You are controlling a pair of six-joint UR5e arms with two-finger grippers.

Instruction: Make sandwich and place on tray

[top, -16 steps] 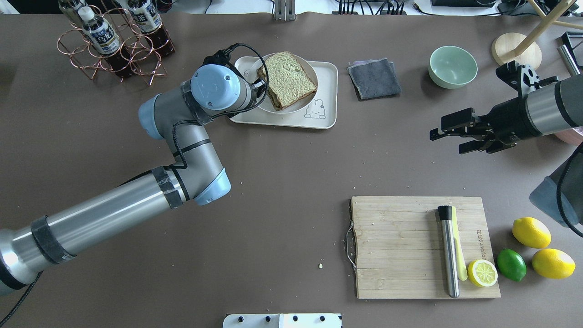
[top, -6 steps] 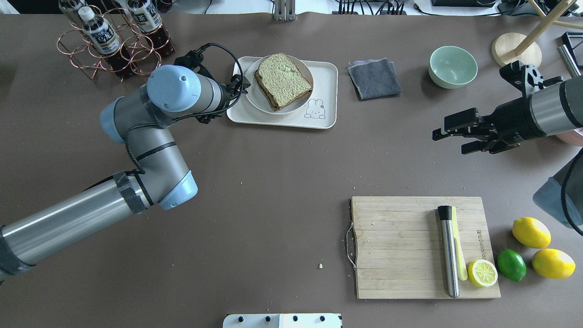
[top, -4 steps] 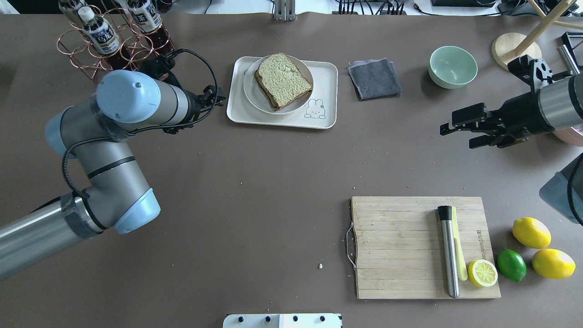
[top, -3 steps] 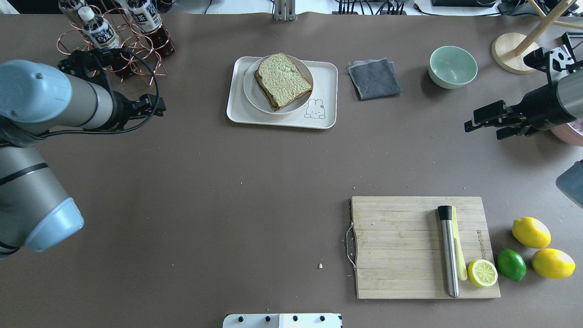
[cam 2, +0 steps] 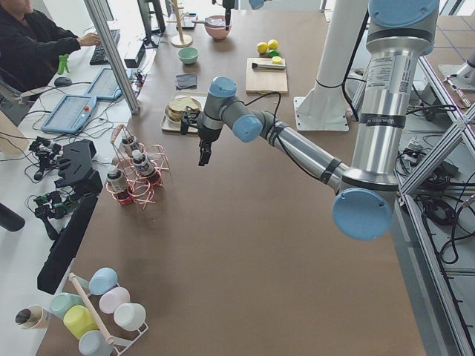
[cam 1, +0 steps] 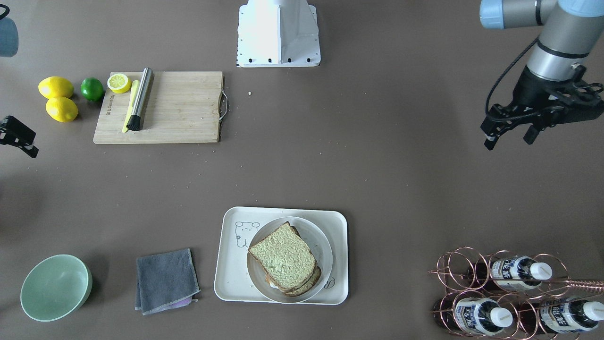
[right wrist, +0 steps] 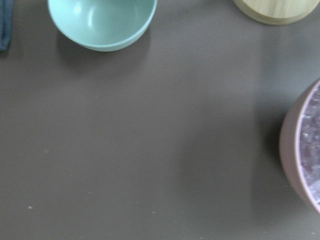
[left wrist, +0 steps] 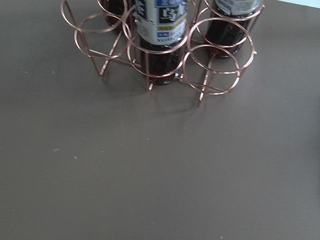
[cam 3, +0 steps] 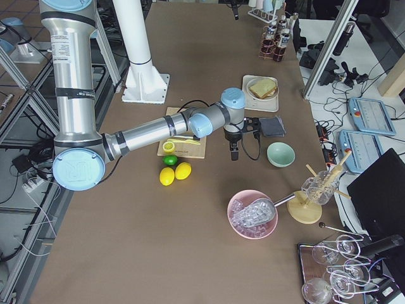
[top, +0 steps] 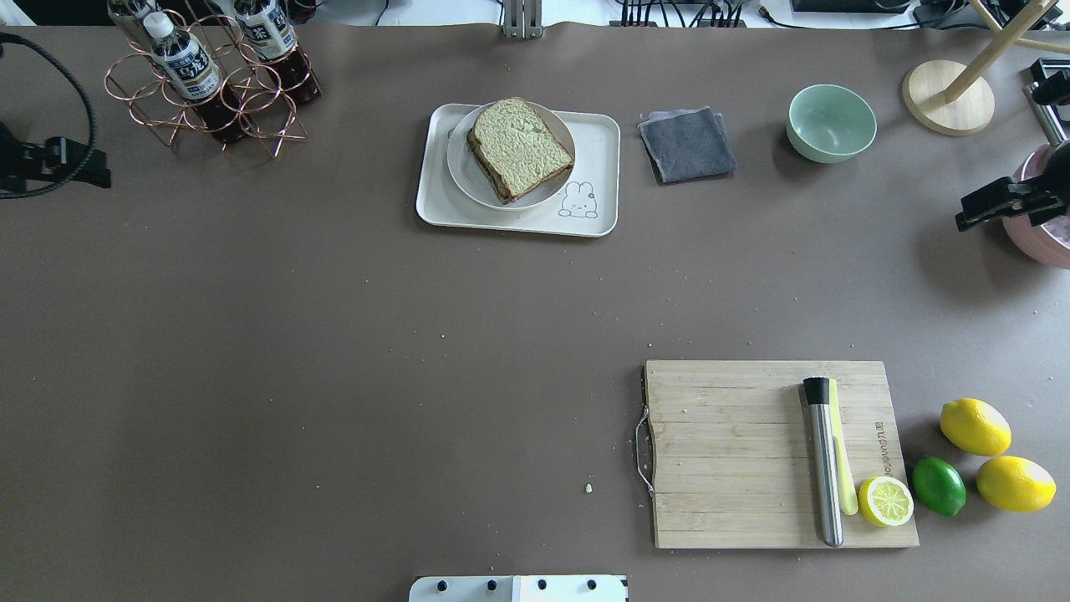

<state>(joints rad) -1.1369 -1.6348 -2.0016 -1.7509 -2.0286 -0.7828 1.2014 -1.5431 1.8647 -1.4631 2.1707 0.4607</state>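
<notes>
Square brown-crusted sandwich with a pale greenish top slice (cam 1: 283, 257) sits stacked on a round white plate (cam 1: 323, 245). The plate stands inside the cream rectangular tray with the bear drawing (cam 1: 337, 226), at the operators' side of the table. The slices line up roughly and the filling barely shows from here. The plate likely served as the carrier, so the stack went onto the tray without being squeezed.

Left gripper (cam 1: 508, 137) hangs above bare table near the copper wire bottle rack (cam 1: 472, 278), well apart from the tray, fingers spread with nothing between them. Right gripper (top: 999, 205) is at the opposite table end, beside the pink bowl (top: 1045, 247). It is only partly in view, but it is spread.

Both arms are off to the sides and nothing touches the sandwich, so the task looks finished to me.
</notes>
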